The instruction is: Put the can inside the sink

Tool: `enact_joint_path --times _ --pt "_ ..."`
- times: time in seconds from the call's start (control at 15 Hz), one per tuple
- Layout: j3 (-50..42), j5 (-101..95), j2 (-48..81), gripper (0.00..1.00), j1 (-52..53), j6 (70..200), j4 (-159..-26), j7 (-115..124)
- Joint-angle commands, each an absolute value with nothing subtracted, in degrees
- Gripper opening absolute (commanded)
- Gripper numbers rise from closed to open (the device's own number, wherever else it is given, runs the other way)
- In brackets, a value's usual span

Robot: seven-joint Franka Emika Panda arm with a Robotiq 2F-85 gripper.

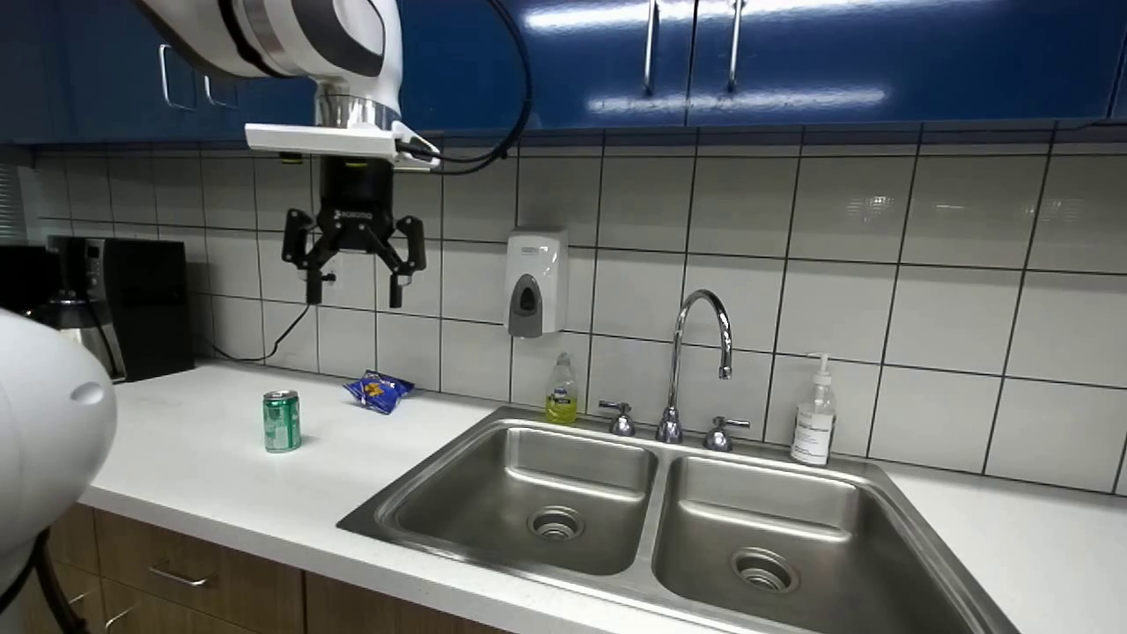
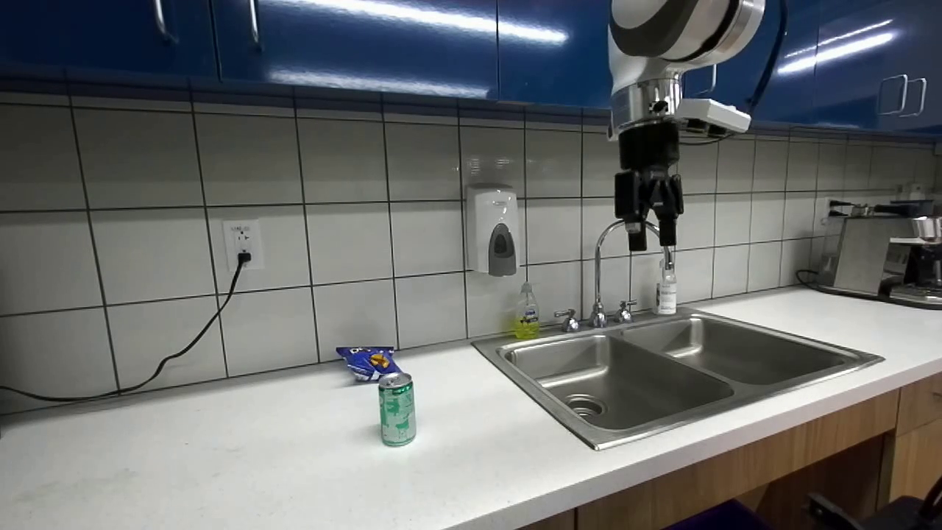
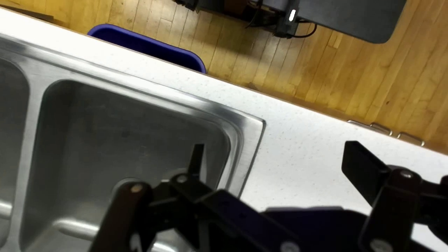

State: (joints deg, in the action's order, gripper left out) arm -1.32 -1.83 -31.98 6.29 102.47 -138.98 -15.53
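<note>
The can (image 1: 282,424) is small, green and silver-topped. It stands upright on the white counter in both exterior views (image 2: 397,412), beside the sink and apart from it. The stainless double-basin sink (image 1: 475,506) shows in both exterior views (image 2: 640,390), and its rim corner (image 3: 250,131) shows in the wrist view. My gripper (image 1: 355,295) is open and empty, pointing down, high above the counter. It also shows in an exterior view (image 2: 652,239). In the wrist view its fingers (image 3: 274,150) are wide apart, over the sink edge and counter. The can is out of the wrist view.
A blue packet (image 1: 379,390) lies behind the can near the tiled wall. A yellow soap bottle (image 1: 562,392), a chrome faucet (image 1: 673,370) and a white pump bottle (image 1: 813,418) stand along the sink's back. A wall dispenser (image 1: 535,282) hangs above. Blue cabinets (image 1: 819,53) are overhead.
</note>
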Motion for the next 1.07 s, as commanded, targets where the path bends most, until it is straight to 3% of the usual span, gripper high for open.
enact_joint_path --times 0.0,1.0 --pt "-0.81 0.87 -31.0 1.0 9.36 101.85 -139.78 -19.76" --pt "2.4 8.2 -12.31 1.0 14.18 116.93 -136.56 -28.48"
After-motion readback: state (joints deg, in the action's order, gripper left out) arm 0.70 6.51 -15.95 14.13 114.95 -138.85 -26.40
